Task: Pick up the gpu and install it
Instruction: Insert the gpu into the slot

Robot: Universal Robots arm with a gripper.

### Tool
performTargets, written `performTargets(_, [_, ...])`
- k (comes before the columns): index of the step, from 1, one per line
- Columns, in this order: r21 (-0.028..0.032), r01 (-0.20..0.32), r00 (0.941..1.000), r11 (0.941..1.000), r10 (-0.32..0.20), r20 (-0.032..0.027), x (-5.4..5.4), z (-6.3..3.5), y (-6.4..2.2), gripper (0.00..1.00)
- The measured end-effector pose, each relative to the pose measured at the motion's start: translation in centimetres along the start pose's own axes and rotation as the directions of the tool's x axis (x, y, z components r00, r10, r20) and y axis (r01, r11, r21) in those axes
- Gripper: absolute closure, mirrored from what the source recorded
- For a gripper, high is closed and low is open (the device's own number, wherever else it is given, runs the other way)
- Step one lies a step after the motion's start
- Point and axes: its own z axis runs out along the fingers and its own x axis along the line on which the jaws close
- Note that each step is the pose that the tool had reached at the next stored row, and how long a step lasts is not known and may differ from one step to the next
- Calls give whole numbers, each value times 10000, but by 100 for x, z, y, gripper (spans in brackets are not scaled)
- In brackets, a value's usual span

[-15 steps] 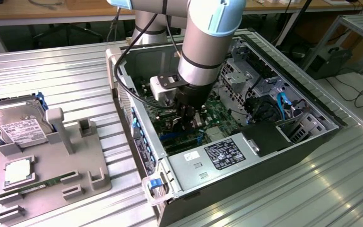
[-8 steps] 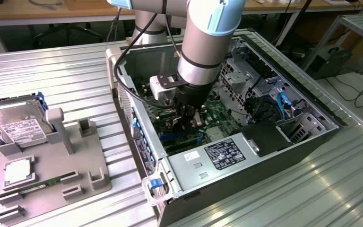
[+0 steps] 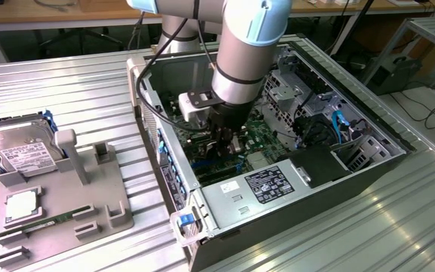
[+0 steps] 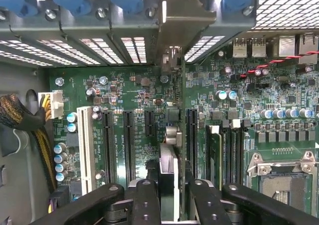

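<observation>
My gripper reaches down inside the open computer case, over the green motherboard. It is shut on the gpu, which shows as a dark card between the fingers. In the wrist view the gripper holds the gpu edge-on, standing over the motherboard between two black expansion slots. The card's pale metal bracket sits at the case's slotted rear wall. Whether the card's lower edge touches a slot is hidden.
A grey fixture tray at the exterior view's left carries a silver hard drive, a green memory stick and a silvery chip. Inside the case are the power supply, a white slot, a memory module, a CPU socket and a cable bundle.
</observation>
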Motion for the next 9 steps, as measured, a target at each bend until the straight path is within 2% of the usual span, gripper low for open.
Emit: performTargets(9, [-16, -1, 10000, 10000, 1, 21, 0, 42, 0, 72])
